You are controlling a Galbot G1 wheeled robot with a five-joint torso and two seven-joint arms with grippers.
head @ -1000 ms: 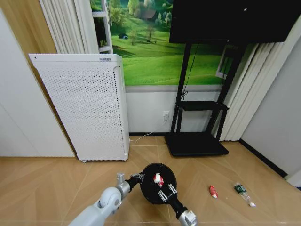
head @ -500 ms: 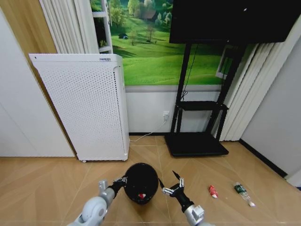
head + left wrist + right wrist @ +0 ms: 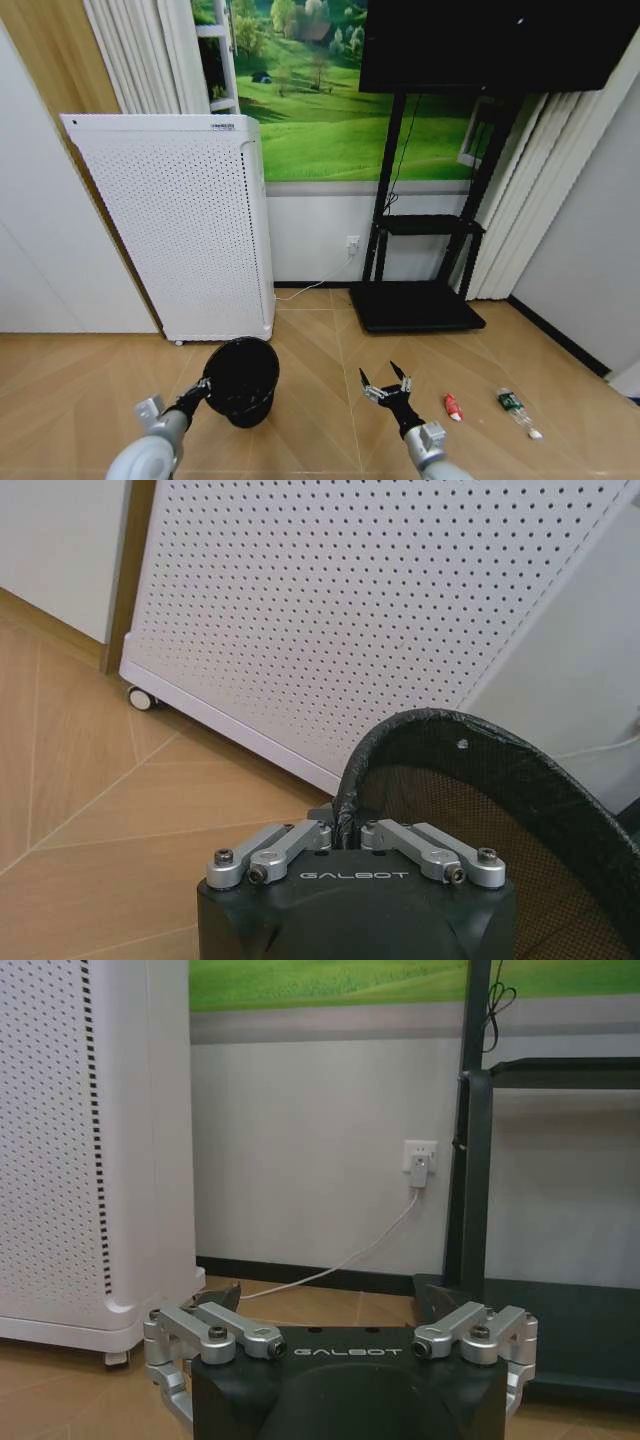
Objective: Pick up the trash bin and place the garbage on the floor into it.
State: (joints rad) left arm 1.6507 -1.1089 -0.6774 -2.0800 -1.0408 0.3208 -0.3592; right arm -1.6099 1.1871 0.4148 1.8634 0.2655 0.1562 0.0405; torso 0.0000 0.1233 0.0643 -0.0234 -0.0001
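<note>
The black trash bin (image 3: 241,380) is at the lower left of the head view, its mouth facing up. My left gripper (image 3: 203,390) is shut on its near rim. In the left wrist view the fingers (image 3: 300,838) pinch the bin's rim (image 3: 450,748). My right gripper (image 3: 386,384) hangs open and empty over the floor (image 3: 330,340), right of the bin. In the right wrist view the right gripper (image 3: 330,1305) shows its jaws spread wide. A small red bottle-like piece (image 3: 453,406) and a clear bottle with a green label (image 3: 514,406) lie on the floor to the right.
A tall white perforated appliance (image 3: 180,230) on castors stands just behind the bin, close in the left wrist view (image 3: 380,610). A black TV stand (image 3: 415,300) with a flat base is at the back right. A cable runs to a wall socket (image 3: 418,1160).
A second ago my right gripper held a red-and-white can over the bin, then let it drop inside. Since then the left arm has swung the bin leftward and the right gripper has pulled right, open.
</note>
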